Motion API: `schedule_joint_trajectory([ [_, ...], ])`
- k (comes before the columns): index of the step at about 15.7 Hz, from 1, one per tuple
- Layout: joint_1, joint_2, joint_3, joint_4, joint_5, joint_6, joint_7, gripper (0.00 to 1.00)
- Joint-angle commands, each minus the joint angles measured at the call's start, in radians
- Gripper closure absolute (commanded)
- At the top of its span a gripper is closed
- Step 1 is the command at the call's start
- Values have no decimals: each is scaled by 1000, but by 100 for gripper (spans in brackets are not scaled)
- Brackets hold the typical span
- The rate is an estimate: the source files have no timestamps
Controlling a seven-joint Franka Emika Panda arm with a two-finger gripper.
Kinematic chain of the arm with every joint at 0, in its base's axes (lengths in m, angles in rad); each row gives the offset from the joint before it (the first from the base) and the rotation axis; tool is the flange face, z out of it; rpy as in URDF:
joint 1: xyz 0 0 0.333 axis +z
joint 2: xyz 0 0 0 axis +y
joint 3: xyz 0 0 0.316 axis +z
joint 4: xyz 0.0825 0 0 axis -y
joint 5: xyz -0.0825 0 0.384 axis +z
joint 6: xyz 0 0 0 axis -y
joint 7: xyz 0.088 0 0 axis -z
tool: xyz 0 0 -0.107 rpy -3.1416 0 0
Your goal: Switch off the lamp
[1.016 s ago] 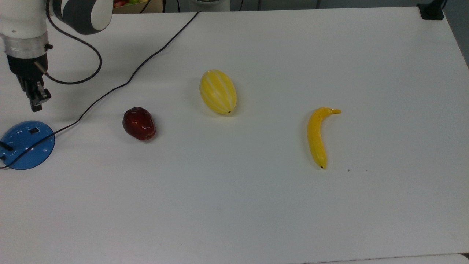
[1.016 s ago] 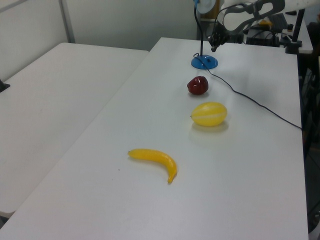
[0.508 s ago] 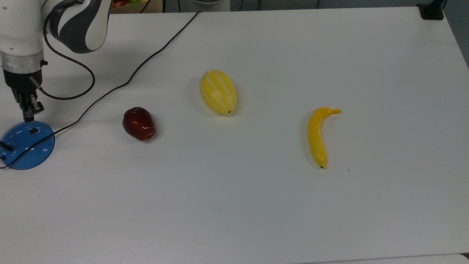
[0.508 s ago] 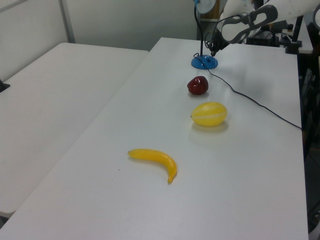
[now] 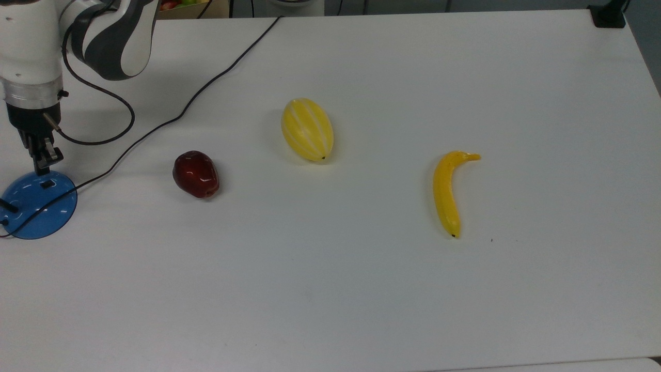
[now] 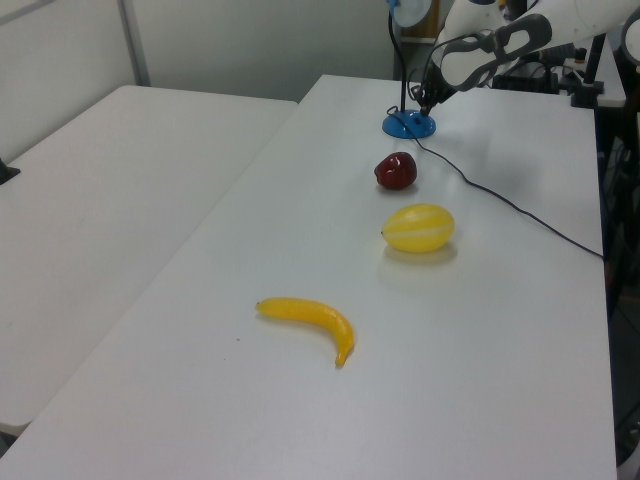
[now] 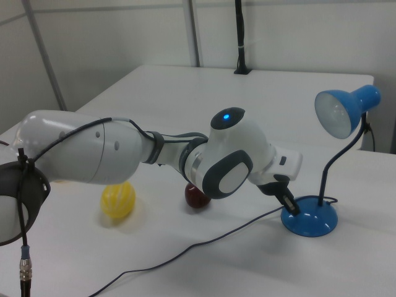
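The lamp has a flat round blue base (image 5: pixel 38 206) at the top view's left edge, with a small black button (image 5: pixel 48 183) and a thin black cord (image 5: pixel 170 120) leading away across the table. In the right view its blue shade (image 7: pixel 346 108) stands on a bent neck above the base (image 7: pixel 309 221). My gripper (image 5: pixel 41 167) points down with its fingers together, holding nothing. Its tip is at the base's rim, just behind the button. The right view has the gripper (image 7: pixel 292 209) touching the base's edge, and the left view has the gripper (image 6: pixel 424 104) just above the base (image 6: pixel 409 125).
A dark red apple (image 5: pixel 196 174), a yellow striped melon (image 5: pixel 307 129) and a banana (image 5: pixel 447 194) lie in a row to the top view's right of the lamp. The arm's own cable (image 5: pixel 98 135) loops near the gripper. A black clamp (image 5: pixel 609 15) sits at the far right corner.
Over the last second the gripper came down and slightly to the top view's left, onto the lamp base's rim. In the last half second it barely moved.
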Motion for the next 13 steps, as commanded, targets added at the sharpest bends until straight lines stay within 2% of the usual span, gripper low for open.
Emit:
schedule_joint_trajectory([
  [1,10,20,-10,16,4,17,-3,100],
  [13,15,52,-10,42,-7,17,-3,100],
])
